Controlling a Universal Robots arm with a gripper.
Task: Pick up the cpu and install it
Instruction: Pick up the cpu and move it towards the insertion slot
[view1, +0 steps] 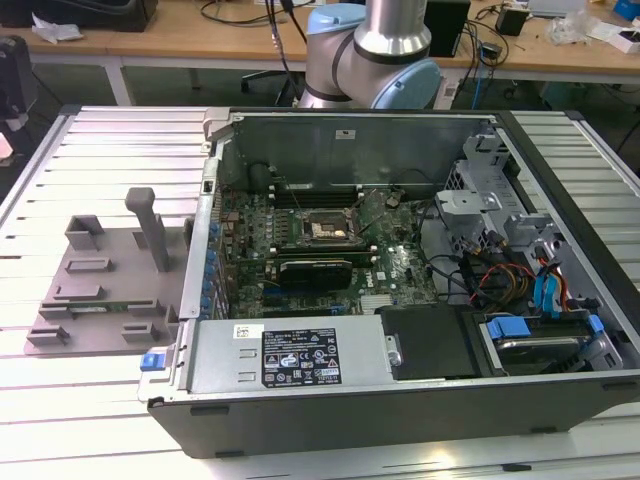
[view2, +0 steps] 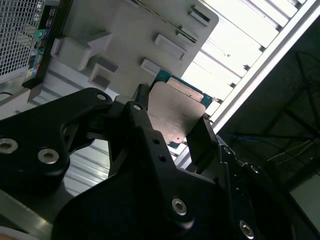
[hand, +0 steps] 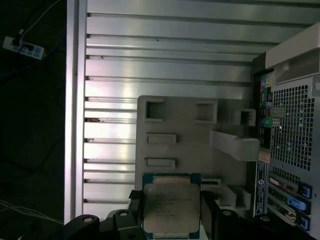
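The cpu (hand: 171, 210) is clamped by two opposite edges between the black fingers (view2: 201, 138) of the gripper (view2: 172, 118), its metal top seen in both wrist views. It is held clear above the grey tray (hand: 190, 135), which lies on the slatted surface (hand: 165, 65) beside the opened computer case (view1: 350, 140)

Glare on the slatted table (hand: 165, 70), the hand (view2: 172, 114) in silhouette.

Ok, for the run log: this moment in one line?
gripper: shut on cpu | cpu: at grey tray, metal top showing | install: not yet done
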